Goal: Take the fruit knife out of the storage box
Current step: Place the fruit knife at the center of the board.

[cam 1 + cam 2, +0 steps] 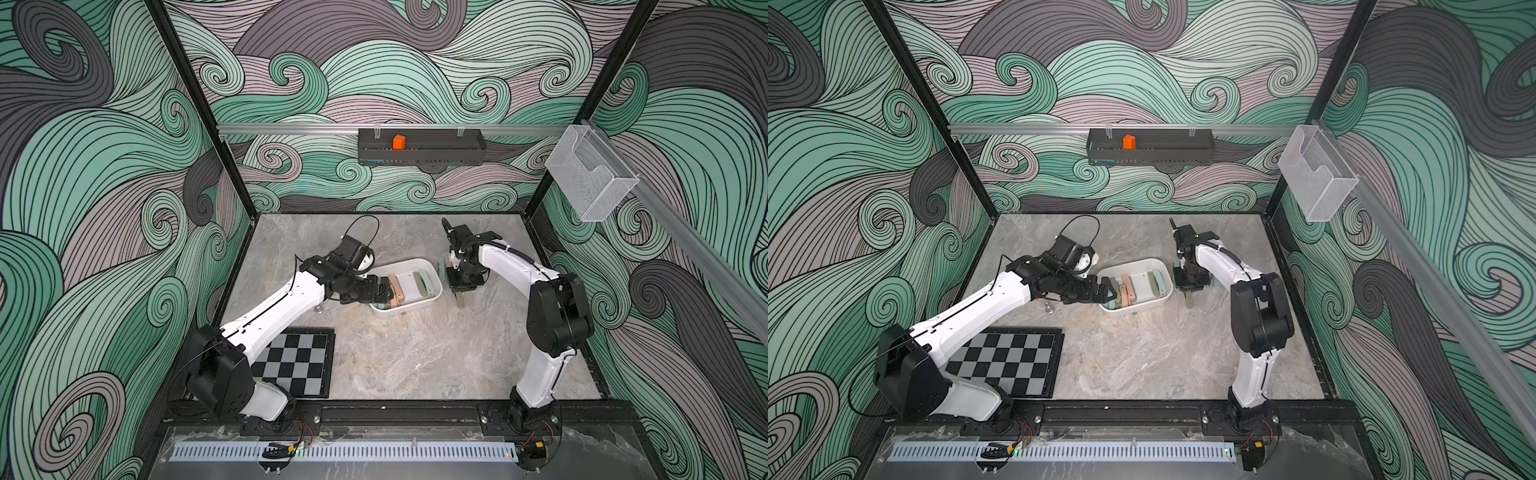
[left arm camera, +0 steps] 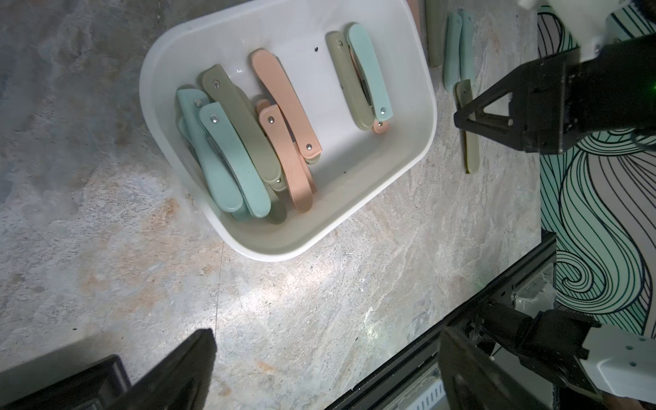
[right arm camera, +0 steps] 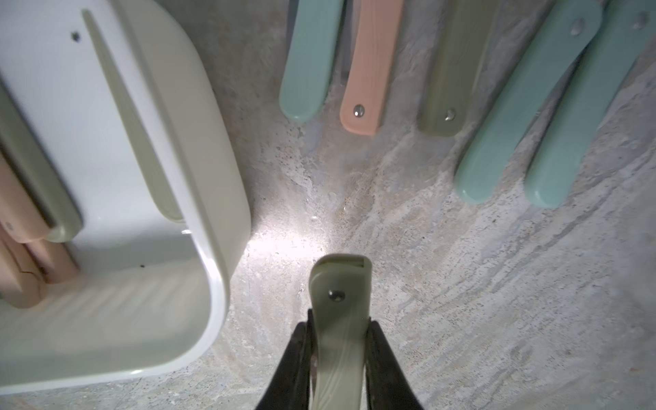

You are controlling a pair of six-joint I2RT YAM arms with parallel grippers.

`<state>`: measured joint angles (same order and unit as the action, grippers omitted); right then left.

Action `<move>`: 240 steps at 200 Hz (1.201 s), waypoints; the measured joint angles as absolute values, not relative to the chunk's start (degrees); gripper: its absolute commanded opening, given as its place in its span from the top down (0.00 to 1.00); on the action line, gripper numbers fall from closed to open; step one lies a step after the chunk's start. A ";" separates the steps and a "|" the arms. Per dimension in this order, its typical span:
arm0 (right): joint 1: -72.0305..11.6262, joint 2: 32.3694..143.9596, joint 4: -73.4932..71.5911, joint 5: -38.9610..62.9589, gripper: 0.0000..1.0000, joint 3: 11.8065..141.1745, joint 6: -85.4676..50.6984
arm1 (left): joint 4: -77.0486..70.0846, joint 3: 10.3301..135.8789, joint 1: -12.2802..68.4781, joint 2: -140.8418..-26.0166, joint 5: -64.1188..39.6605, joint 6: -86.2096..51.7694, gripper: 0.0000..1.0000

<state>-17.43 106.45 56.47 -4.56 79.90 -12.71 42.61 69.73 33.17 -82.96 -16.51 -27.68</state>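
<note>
The white storage box (image 1: 409, 286) (image 1: 1142, 286) (image 2: 319, 230) (image 3: 213, 284) sits mid-table and holds several folded fruit knives (image 2: 248, 142) in teal, olive and peach. My right gripper (image 3: 339, 340) (image 1: 459, 291) is just right of the box, low over the table, shut on an olive folded fruit knife (image 3: 339, 284) (image 2: 470, 156). Several more folded knives (image 3: 369, 71) lie in a row on the table beyond it. My left gripper (image 2: 328, 337) (image 1: 388, 291) hangs open over the box's left end with nothing between its fingers.
A chessboard (image 1: 295, 361) lies at the front left beside the left arm. A small grey piece (image 1: 1049, 307) stands near it. On the back wall is a black tray (image 1: 419, 156) with an orange block (image 1: 399, 142). A clear mesh basket (image 1: 590, 174) hangs at the right.
</note>
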 measured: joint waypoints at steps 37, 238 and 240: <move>-17.30 106.78 54.48 -3.86 0.77 76.09 -13.13 | 42.98 69.73 33.17 -82.96 -16.51 -27.62 0.01; -17.34 101.54 54.81 -2.94 0.26 86.65 -13.91 | 48.38 70.59 31.62 -77.19 -11.31 -26.02 0.01; -17.43 101.41 54.81 -2.90 0.25 87.11 -13.87 | 48.42 70.59 31.51 -76.95 -11.16 -26.02 0.01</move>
